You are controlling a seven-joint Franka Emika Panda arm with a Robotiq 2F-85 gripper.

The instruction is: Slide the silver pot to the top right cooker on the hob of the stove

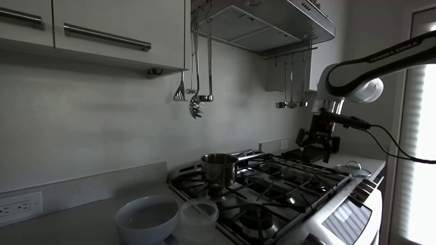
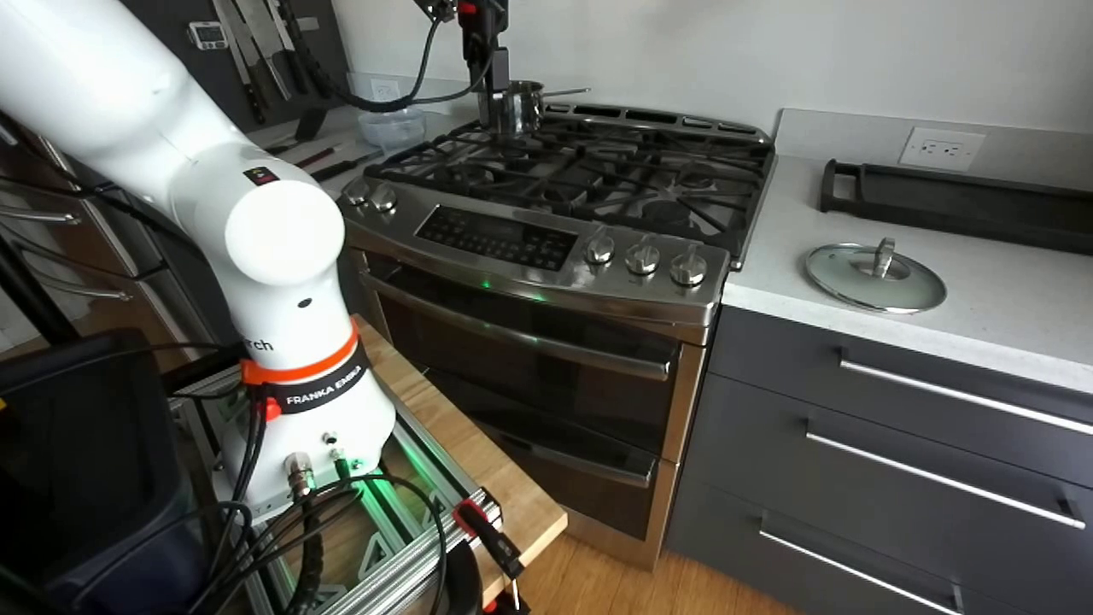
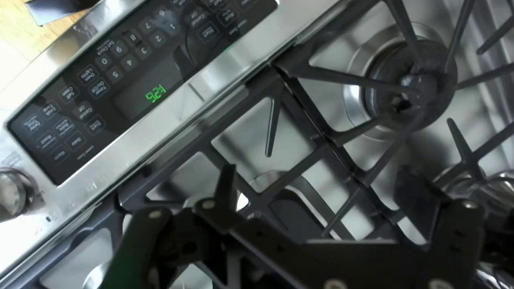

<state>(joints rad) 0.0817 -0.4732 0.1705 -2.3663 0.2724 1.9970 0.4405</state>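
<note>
Gripper (image 3: 319,184) hangs over one stove (image 2: 632,313), two fingers (image 3: 227,186) apart; one pot (image 1: 219,173) on the hob (image 3: 321,74), one lid (image 2: 841,278) on the counter (image 2: 1008,295).

Glass lid (image 2: 858,290) flat on bench (image 2: 1025,333), handle (image 2: 885,256) up — visible in both exterior views. Behind lid, toward wall (image 2: 871,51): long black tray (image 2: 965,203). Farther behind lid, higher up: white outlet (image 2: 942,149). Below lid: dark drawers (image 2: 922,512); lower still, wooden floor (image 2: 696,589). In an exterior view, well apart from lid, side by side: white bowl (image 1: 143,236), clear plastic tub (image 1: 198,224). Much higher than lid: range hood (image 1: 272,30), hanging steel utensils (image 1: 205,98), pale cabinet (image 1: 119,17). Well left of lid — knives (image 2: 258,30), digital timer (image 2: 207,35).
</note>
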